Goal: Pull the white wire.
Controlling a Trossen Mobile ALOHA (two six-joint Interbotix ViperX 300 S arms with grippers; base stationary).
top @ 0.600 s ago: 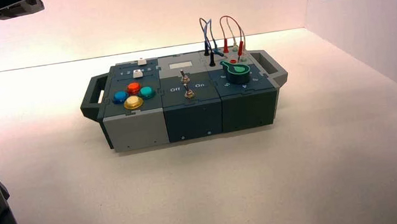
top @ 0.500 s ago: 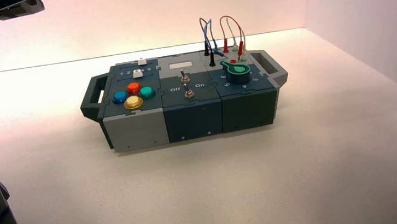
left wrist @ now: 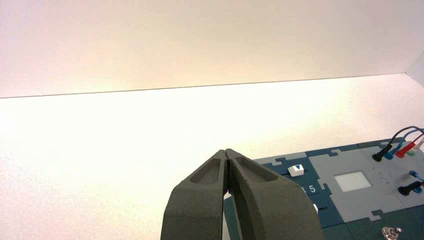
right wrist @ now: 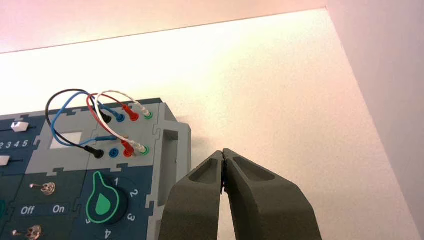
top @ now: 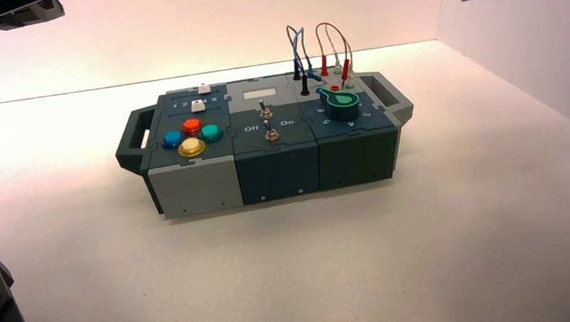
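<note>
The white wire (right wrist: pixel 120 93) is a thin pale loop, with both pale plugs seated in green-ringed sockets at the back right corner of the box (top: pixel 274 166). It also shows in the high view (top: pixel 331 46), beside the red wire (right wrist: pixel 107 117) and the blue wires. My right gripper (right wrist: pixel 223 151) is shut and empty. It hangs above the table just beyond the box's right handle (right wrist: pixel 170 160), apart from the wires. My left gripper (left wrist: pixel 226 151) is shut and empty, raised to the left of the box, clear of it.
The box also bears four coloured buttons (top: pixel 191 136), two toggle switches (top: pixel 268 123) lettered Off and On, and a green knob (right wrist: pixel 103 202) with numbers round it. White walls close the table at the back and right. Both arms sit high at the top corners of the high view.
</note>
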